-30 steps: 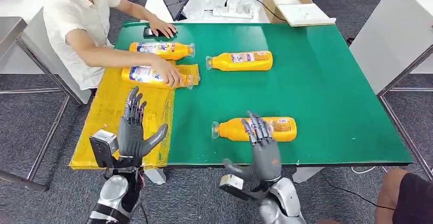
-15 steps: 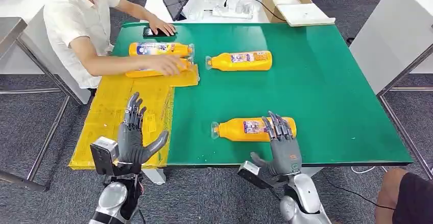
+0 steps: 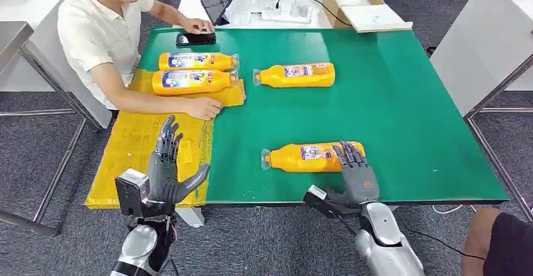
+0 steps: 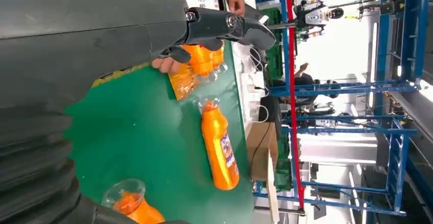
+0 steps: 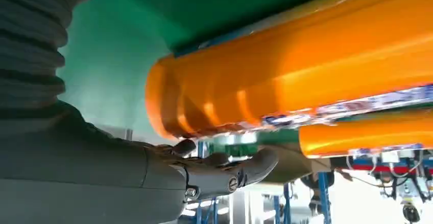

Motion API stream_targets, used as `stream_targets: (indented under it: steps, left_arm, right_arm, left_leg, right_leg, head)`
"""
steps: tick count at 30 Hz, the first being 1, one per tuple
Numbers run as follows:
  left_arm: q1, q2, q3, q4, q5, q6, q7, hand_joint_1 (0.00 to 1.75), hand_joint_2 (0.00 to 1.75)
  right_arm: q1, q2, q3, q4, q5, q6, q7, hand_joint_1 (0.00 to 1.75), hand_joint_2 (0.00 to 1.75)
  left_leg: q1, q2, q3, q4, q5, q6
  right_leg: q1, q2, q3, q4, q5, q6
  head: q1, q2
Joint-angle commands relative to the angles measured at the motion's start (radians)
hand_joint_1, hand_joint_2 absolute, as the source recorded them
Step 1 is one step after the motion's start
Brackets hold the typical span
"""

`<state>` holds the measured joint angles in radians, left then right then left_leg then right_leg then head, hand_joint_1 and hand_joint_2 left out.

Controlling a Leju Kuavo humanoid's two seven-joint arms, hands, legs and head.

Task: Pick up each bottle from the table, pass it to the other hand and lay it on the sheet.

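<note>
Right hand reaching the near orange plastic bottle on the green bench, left hand waiting by the yellow sheet.

Head view: four orange plastic bottles lie on their sides: two on the yellow sheet (image 3: pixel 141 150) beside a seated person's hand (image 3: pixel 204 107), one far (image 3: pixel 294 75), one near (image 3: pixel 312 157). The near bottle's long axis runs across the green bench (image 3: pixel 402 100), cap toward the left hand (image 3: pixel 164 169), base just ahead of the right hand (image 3: pixel 357 174), the nearer one; both hands' fingers are spread, grasping nothing.
Left wrist view: the empty left fingers (image 4: pixel 224 25) hover above the bench, with the far bottle well beyond.
Right wrist view: the bottle's base (image 5: pixel 204 101) sits just beside the open fingers (image 5: pixel 224 175), contact uncertain.
</note>
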<state>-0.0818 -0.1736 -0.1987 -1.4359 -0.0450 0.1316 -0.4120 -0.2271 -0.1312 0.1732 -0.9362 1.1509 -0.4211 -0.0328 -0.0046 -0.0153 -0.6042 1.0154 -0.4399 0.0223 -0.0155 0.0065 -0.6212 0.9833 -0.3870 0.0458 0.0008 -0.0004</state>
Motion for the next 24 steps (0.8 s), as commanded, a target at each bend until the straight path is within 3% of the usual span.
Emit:
stream_targets:
  steps: [1, 17, 24]
  left_arm:
    - [-0.043, -0.003, 0.026, 0.056, 0.001, -0.004, 0.005, 0.0, 1.75]
    - [-0.052, 0.0, 0.021, 0.048, 0.002, -0.006, 0.005, 0.0, 1.75]
    - [-0.069, 0.002, 0.017, 0.065, 0.011, -0.013, 0.011, 0.0, 1.75]
  right_arm:
    - [-0.093, 0.004, 0.013, 0.162, 0.097, -0.08, 0.037, 0.0, 1.75]
    - [-0.105, 0.027, 0.015, 0.14, 0.087, -0.058, 0.011, 0.0, 1.75]
    - [-0.181, 0.022, 0.019, 0.289, 0.042, 0.08, 0.044, 0.0, 1.75]
  left_leg:
    - [0.001, 0.002, 0.005, -0.001, -0.001, -0.002]
    - [0.001, 0.002, 0.003, 0.0, -0.001, -0.002]
    - [0.001, 0.002, 0.002, 0.0, -0.001, -0.001]
  right_leg:
    - [0.001, 0.0, 0.005, -0.001, -0.001, -0.002]
    - [0.001, 0.001, 0.003, 0.0, -0.001, -0.002]
    - [0.001, 0.001, 0.002, 0.0, 0.0, -0.001]
  head:
    - [0.0, 0.0]
    - [0.0, 0.0]
    - [0.0, 0.0]
